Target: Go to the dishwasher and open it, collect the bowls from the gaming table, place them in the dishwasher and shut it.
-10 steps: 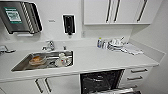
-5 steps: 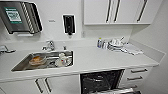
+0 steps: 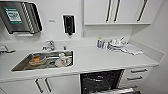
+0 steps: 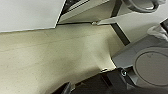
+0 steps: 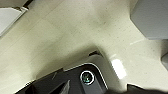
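Head view: stainless-steel built-in dishwasher (image 3: 101, 81) stands open, dark interior exposed, beneath white worktop's (image 3: 100, 58) front edge, right of steel sink (image 3: 42, 61); scene unchanged from earlier frames. Gripper states: cannot tell.

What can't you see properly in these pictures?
- Dishwasher, head view: it stands open, but the picture's bottom edge cuts off its door, and the dark inside is too blurred to tell what the racks hold.
- Sink, head view: an orange thing and white dishes lie in it, too blurred to name.
- Pile on the counter by the wall: too small to sort out.
- Both wrist views: floor; gripper fingers cannot be made out.
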